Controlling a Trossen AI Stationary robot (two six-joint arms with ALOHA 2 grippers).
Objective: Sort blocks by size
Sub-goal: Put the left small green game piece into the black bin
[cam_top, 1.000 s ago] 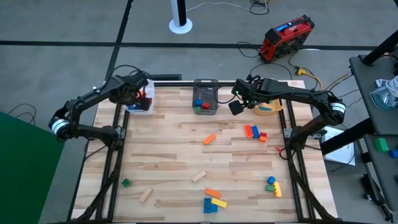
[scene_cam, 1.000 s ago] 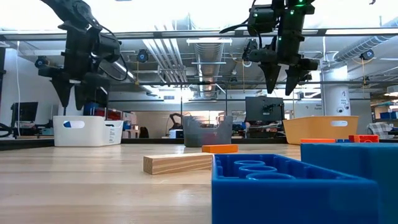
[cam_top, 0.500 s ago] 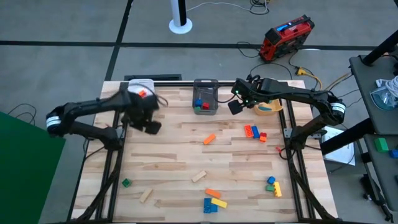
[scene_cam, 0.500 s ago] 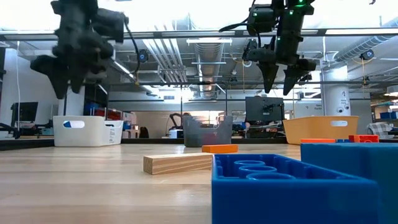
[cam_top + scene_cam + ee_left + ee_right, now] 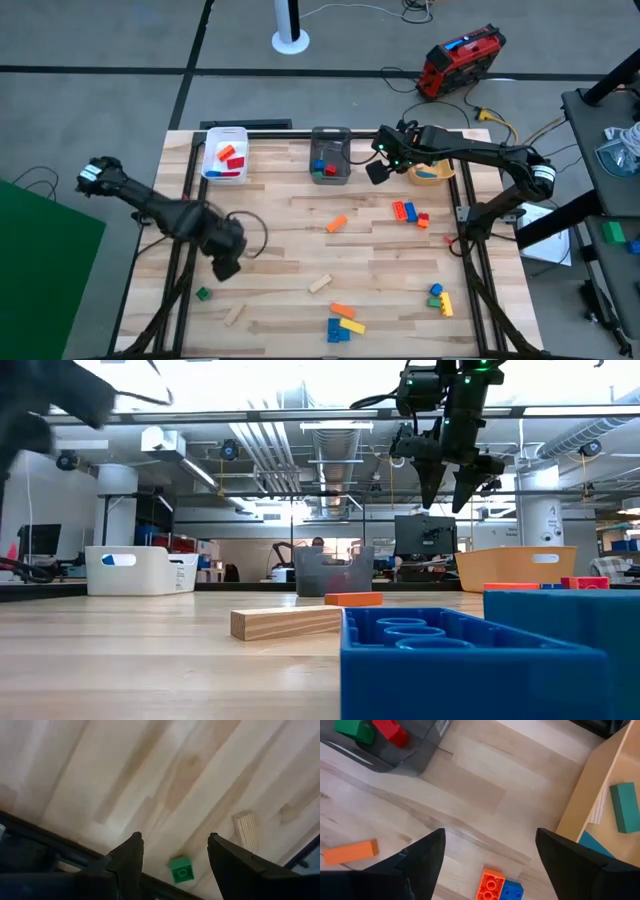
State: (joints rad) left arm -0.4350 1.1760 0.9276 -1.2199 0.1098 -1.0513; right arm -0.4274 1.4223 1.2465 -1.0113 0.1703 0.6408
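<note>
Blocks lie scattered on the wooden table: an orange bar (image 5: 336,223), an orange, blue and red cluster (image 5: 410,213), two plain wood pieces (image 5: 319,284) (image 5: 233,315), a green cube (image 5: 203,293), and an orange, yellow and blue group (image 5: 343,322) near the front edge. My left gripper (image 5: 224,266) hovers open at the near left, a little to the far side of the green cube (image 5: 180,870), which shows between its fingers with the wood piece (image 5: 245,827) beside it. My right gripper (image 5: 378,170) hangs open, high above the table between the grey bin and the orange bin, holding nothing.
Three bins stand along the far edge: a white one (image 5: 224,155) with red and orange blocks, a grey one (image 5: 330,157) with blue, green and red blocks, and an orange one (image 5: 432,172) with teal and blue pieces. A green, blue and yellow cluster (image 5: 438,298) sits near right.
My left gripper has swung from above the white bin toward the table's near edge and come to the near left, close to the green cube. No block on the table has moved.
</note>
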